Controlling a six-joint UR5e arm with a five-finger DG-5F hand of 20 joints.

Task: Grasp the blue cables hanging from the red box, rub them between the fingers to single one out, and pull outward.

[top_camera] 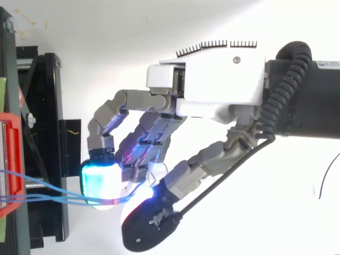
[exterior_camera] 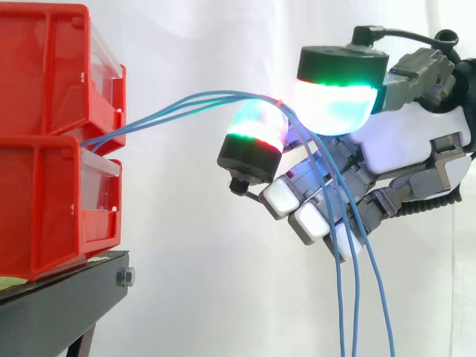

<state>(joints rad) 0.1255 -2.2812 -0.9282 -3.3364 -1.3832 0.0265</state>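
Observation:
Three thin blue cables (exterior_camera: 178, 104) come out from between the stacked red boxes (exterior_camera: 52, 74) at the left. They arc right to my hand (exterior_camera: 401, 141), then hang straight down past its lower fingers. The strands are pinched between two glowing fingertips (exterior_camera: 256, 134), one green-red, the other larger and green-white. From above, the blue cables (top_camera: 42, 197) run from the red box (top_camera: 10, 159) into the cyan-lit pad of the hand (top_camera: 212, 79). The hand's other fingers are curled under the cables. It hovers well right of the boxes.
The red boxes sit on a black stand (exterior_camera: 67, 297) at the lower left, seen from above as a black frame (top_camera: 48, 133). A white curtain hangs behind. There is open space between the boxes and the hand.

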